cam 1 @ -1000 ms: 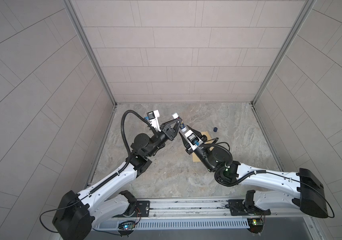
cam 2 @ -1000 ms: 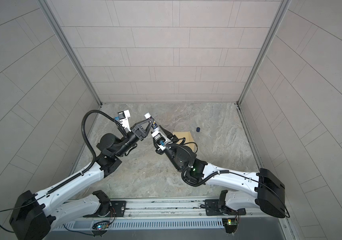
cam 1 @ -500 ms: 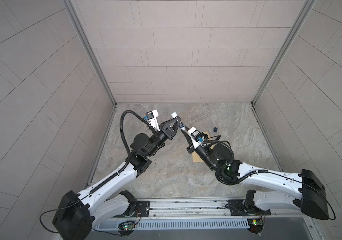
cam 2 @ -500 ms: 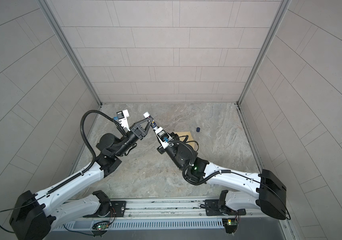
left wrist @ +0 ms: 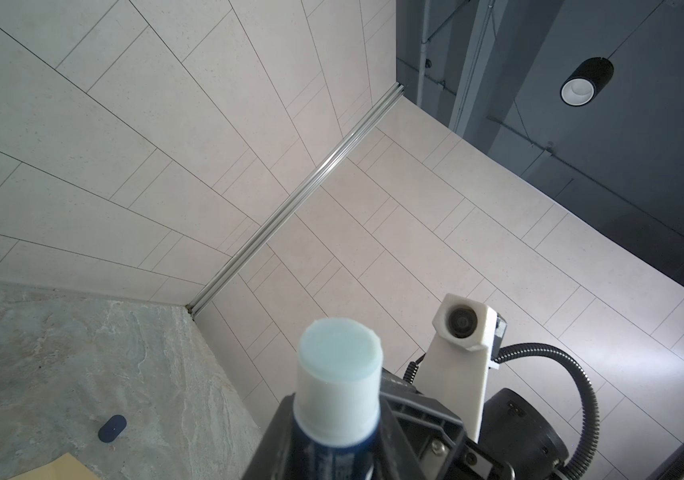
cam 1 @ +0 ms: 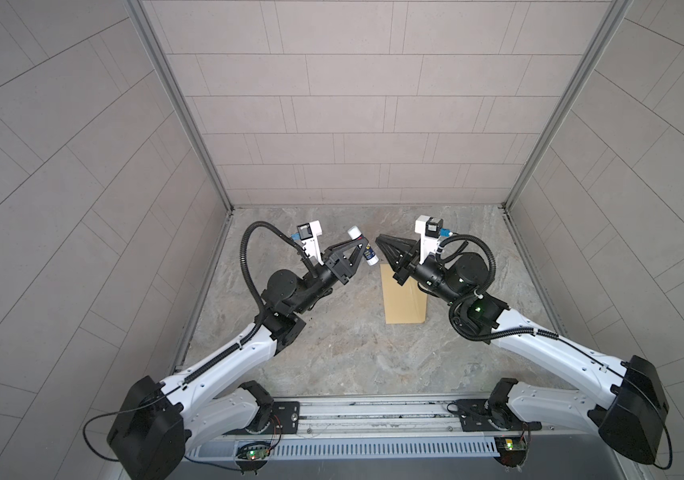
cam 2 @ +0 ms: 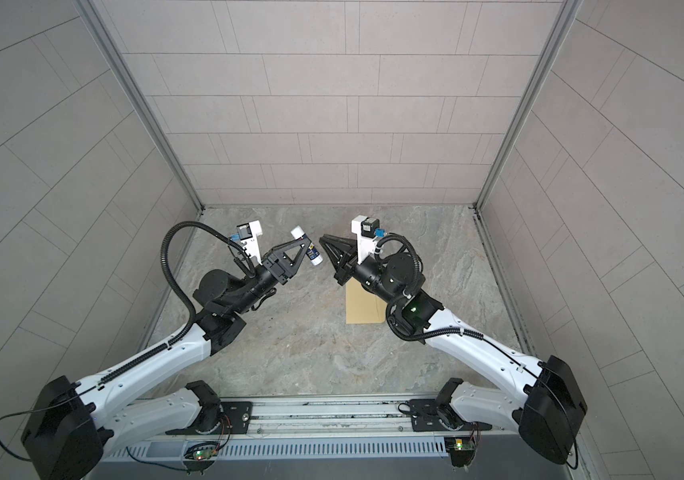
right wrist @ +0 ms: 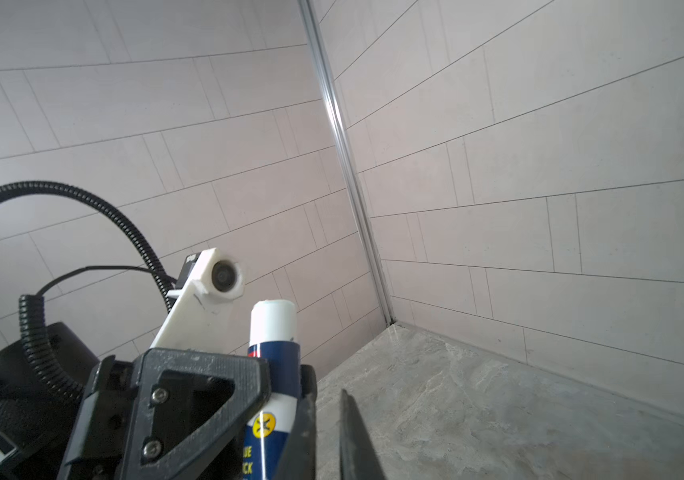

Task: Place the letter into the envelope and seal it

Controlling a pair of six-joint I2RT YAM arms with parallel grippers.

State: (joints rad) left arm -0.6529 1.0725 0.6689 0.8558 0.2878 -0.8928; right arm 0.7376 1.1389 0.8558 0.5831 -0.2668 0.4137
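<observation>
A blue-and-white glue stick (cam 1: 363,248) (cam 2: 307,246) hangs uncapped above the table, and my left gripper (cam 1: 360,246) (cam 2: 304,245) is shut on its barrel. Seen from the left wrist, its pale glue end (left wrist: 339,341) points at the camera. My right gripper (cam 1: 378,237) (cam 2: 322,237) hovers just right of the stick without touching it, its jaws a narrow gap apart and empty (right wrist: 327,399). The yellow-tan envelope (cam 1: 404,305) (cam 2: 361,308) lies flat on the table under the right arm. The letter does not show.
A small dark blue cap (left wrist: 112,428) lies on the stone tabletop (cam 1: 344,353) near the envelope's far corner (left wrist: 59,463). Tiled walls (cam 1: 348,137) close the table on three sides. Both arm bases (cam 1: 365,415) stand at the near edge.
My right gripper has pulled away from the glue stick's lower end and drawn back to the right, uncovering more of the envelope. The left gripper holds the stick in the same place.
</observation>
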